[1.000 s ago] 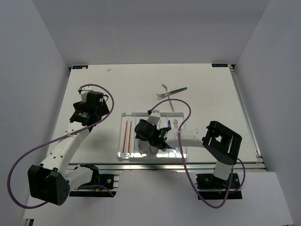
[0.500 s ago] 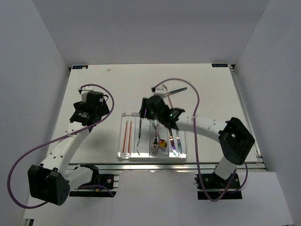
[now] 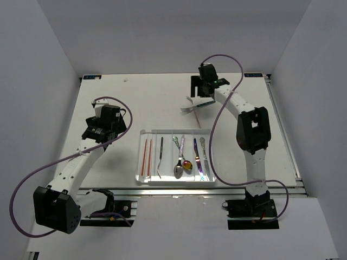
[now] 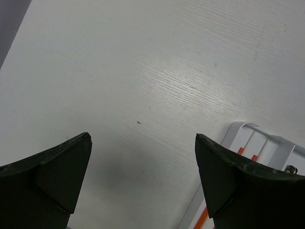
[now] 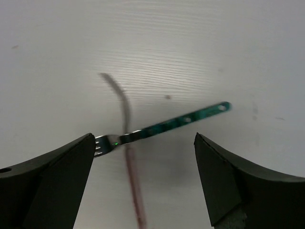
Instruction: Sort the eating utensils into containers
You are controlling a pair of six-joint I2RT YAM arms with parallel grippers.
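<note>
The right tool (image 5: 143,148) hangs over the far part of the counter (image 3: 135,103), its jaws wide apart and gripping nothing. Directly below it, between its fingers, the teal-handled fork (image 5: 167,125) lies flat with its tines toward the left. The fork crosses a slim pinkish piece (image 5: 127,114) too blurred to name. The left tool (image 4: 143,162), jaws also apart, hovers over the counter just left of the tray (image 3: 173,130). The chopsticks (image 3: 146,157) lie in the tray's leftmost compartment.
</note>
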